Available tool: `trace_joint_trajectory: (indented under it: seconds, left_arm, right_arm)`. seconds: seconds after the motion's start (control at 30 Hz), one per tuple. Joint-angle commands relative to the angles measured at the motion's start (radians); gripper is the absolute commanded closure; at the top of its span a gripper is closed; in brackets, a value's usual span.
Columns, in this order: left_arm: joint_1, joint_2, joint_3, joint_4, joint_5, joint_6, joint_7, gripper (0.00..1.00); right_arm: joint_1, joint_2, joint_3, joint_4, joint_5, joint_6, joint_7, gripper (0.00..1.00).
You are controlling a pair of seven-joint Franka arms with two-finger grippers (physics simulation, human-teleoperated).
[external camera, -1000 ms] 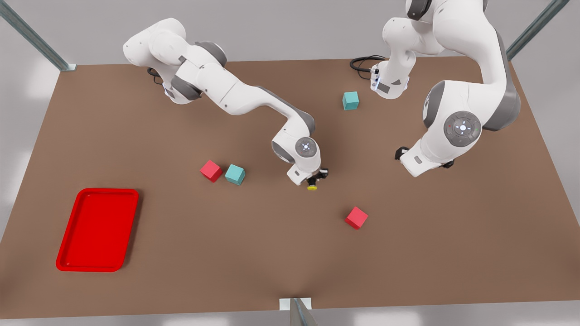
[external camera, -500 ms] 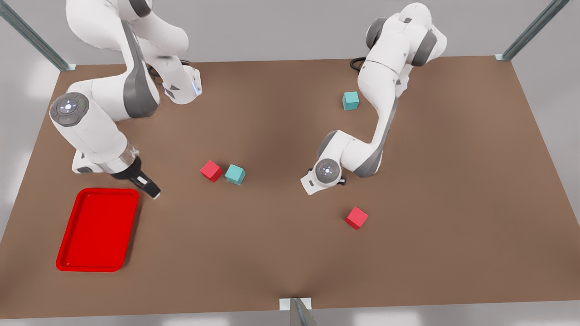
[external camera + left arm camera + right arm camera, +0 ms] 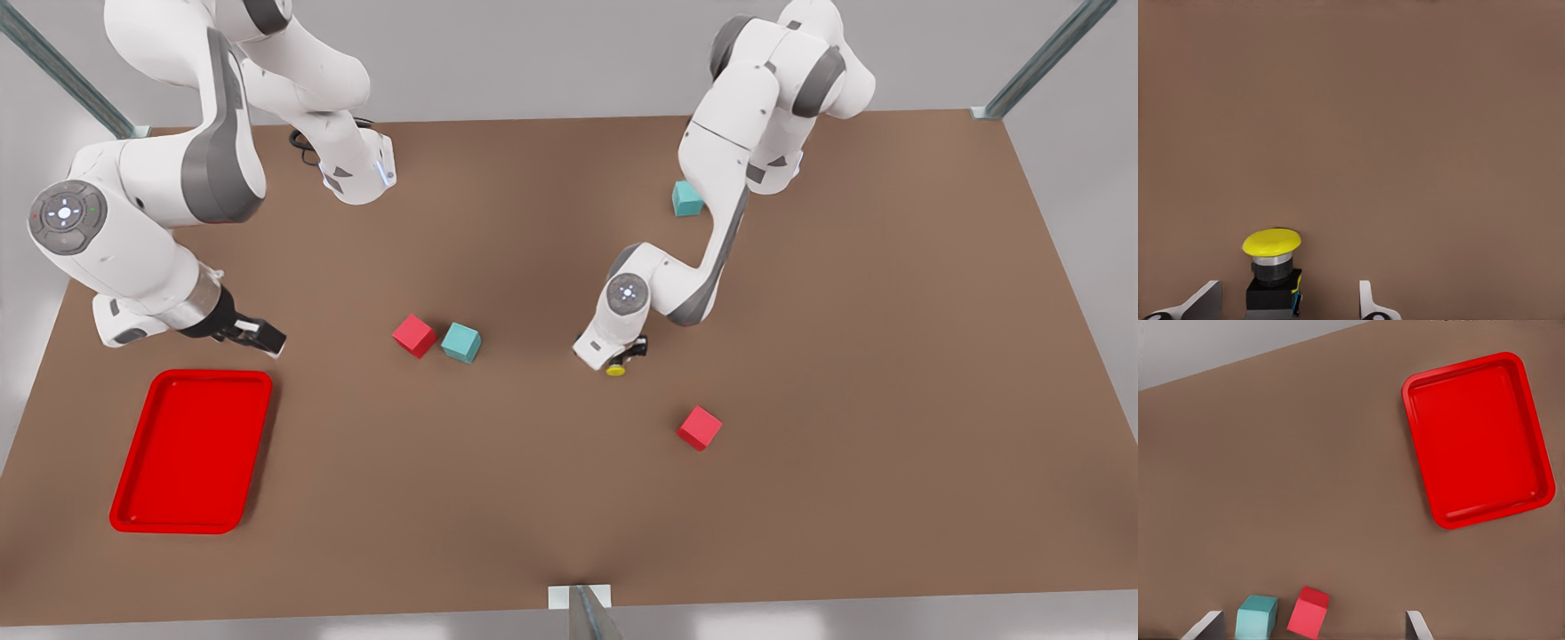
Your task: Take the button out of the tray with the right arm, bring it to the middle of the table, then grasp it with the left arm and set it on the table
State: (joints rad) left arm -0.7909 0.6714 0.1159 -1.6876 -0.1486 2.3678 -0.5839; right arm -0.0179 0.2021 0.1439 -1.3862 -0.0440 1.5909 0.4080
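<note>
Just beyond the empty tray's (image 3: pixel 191 449) far corner the right pincer (image 3: pixel 253 336) is held wide and empty, parked as if to leave the middle free. To the tray's right, past a red cube (image 3: pixel 414 336) and a teal cube (image 3: pixel 461 342), the button (image 3: pixel 615 368) is found near the middle of the surface (image 3: pixel 889 373). It sits between the wide-spread fingers (image 3: pixel 1368 303) of the left pincer (image 3: pixel 622 354), apparently ungripped, and bare surface is left all round, the nearest red cube (image 3: pixel 700 428) lying well apart.

On the table (image 3: pixel 889 400): 2 red cubes (image 3: pixel 414 336) (image 3: pixel 700 428), 2 teal cubes (image 3: pixel 461 342) (image 3: pixel 686 199), 1 tray (image 3: pixel 191 451), 1 button (image 3: pixel 615 369), 2 arms (image 3: pixel 142 222) (image 3: pixel 711 231).
</note>
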Motion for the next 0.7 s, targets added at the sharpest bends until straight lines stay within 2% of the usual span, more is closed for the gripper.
trace_joint_trajectory:
  seconds: [0.0,0.5,0.53,0.6,0.67]
  left_arm:
    - [0.002,0.002,0.004,-0.004,0.011,0.056,-0.195,0.0]
    - [0.004,0.077,0.004,-0.003,0.012,0.057,-0.185,0.0]
    - [0.004,0.077,0.004,-0.003,0.011,0.057,-0.177,0.02]
    - [0.004,0.076,0.004,-0.003,0.011,0.057,-0.177,0.25]
    - [0.004,0.076,0.004,-0.001,0.011,0.056,-0.174,0.3]
  right_arm:
    - [0.0,-0.001,0.0,0.001,-0.01,-0.016,-0.313,0.0]
    - [0.004,0.0,0.0,0.001,-0.034,-0.016,-0.313,0.0]
    - [0.004,0.0,0.0,0.001,-0.036,-0.016,-0.313,0.0]
    - [0.004,0.0,0.0,0.001,-0.042,-0.016,-0.313,0.0]
    - [0.003,0.0,0.0,0.001,-0.043,-0.016,-0.313,0.0]
